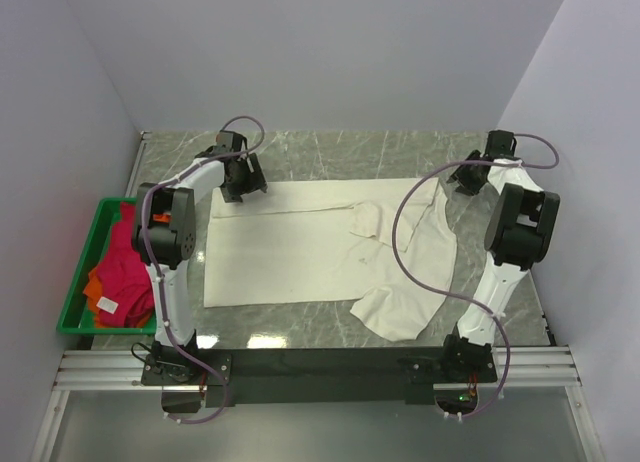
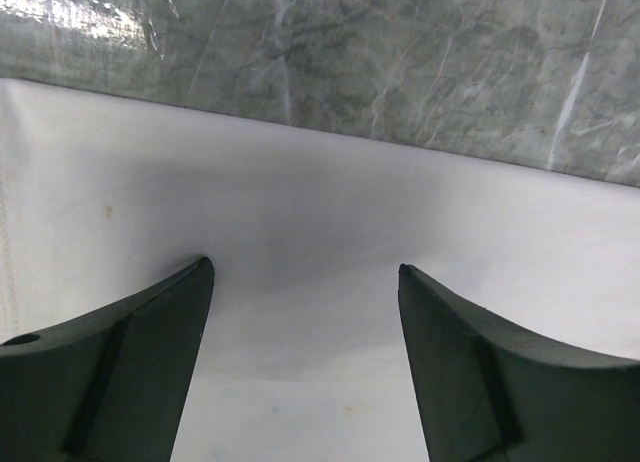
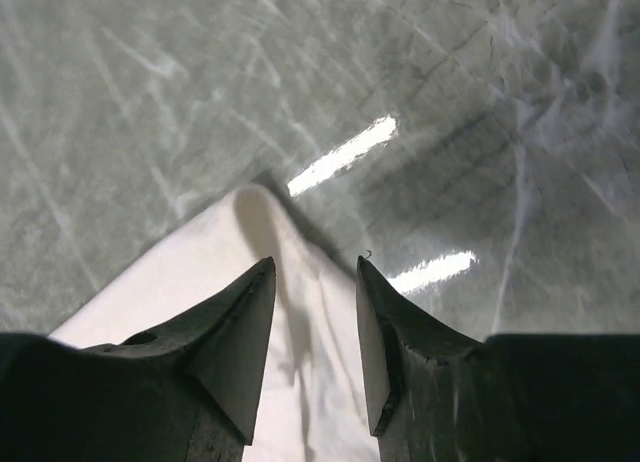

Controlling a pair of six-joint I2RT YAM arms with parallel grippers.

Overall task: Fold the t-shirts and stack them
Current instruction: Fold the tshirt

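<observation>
Hovering parted fingers (image 2: pixel 110 372) along t-shirt (image 1: pixel 290 252) edge

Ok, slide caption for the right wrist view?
Right gripper, jaws parted, over a peaked corner of the cream t-shirt on a marble table.

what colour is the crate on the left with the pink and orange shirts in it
The crate is green; the top external view shows it best.

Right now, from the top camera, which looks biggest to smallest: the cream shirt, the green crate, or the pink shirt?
1. cream shirt, by far the biggest
2. green crate
3. pink shirt, bunched inside the crate
</observation>
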